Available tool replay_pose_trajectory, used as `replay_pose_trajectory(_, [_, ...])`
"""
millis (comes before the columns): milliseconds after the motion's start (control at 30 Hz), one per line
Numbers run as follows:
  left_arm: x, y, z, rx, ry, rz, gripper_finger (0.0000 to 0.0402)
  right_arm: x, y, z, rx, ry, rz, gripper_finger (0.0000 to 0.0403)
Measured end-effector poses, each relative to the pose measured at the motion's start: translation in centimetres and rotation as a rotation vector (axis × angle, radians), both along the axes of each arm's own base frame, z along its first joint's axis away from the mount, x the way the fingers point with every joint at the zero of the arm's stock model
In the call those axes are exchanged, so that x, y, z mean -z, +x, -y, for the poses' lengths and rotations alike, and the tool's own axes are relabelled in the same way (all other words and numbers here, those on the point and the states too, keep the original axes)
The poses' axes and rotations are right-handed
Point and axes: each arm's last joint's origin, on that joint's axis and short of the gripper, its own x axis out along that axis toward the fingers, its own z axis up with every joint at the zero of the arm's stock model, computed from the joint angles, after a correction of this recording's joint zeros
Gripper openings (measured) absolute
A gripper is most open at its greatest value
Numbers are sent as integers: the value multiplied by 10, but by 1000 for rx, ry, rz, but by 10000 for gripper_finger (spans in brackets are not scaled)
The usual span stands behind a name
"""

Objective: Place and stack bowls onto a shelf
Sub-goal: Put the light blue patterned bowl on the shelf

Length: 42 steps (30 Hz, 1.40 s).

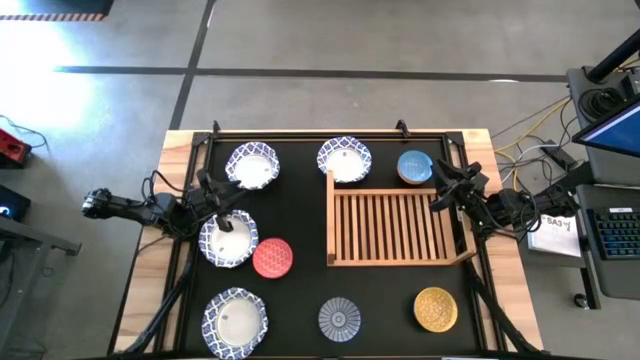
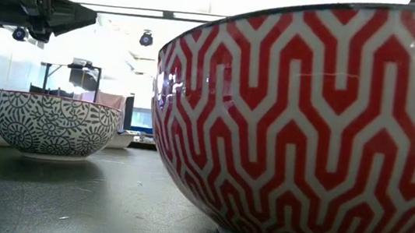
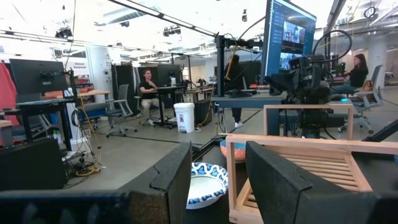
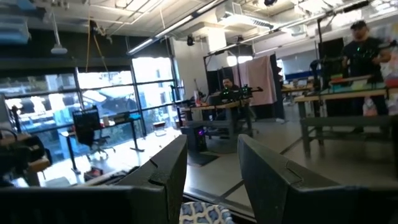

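We hold our left gripper open above a patterned bowl. Our right gripper hangs open over the shelf.

The surface is a black mat on a light-wood top. The slatted wooden shelf lies on its right half, bare of bowls. Four large blue-and-white bowls rest on the mat: one at the far left, one at the far middle just beside the shelf's corner, one at mid-left and one at the near left. The red bowl touches the mid-left one. A blue bowl sits behind the shelf; the grey-blue bowl and yellow bowl lie in front of it.
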Motion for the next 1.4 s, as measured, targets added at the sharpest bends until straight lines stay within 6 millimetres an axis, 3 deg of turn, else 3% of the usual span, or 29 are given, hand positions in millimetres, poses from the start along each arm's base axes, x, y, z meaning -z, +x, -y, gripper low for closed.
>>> replay_pose_trajectory(1400, [0,0,0,0,0,0,135,-2,-1,0,-62,136,164,132])
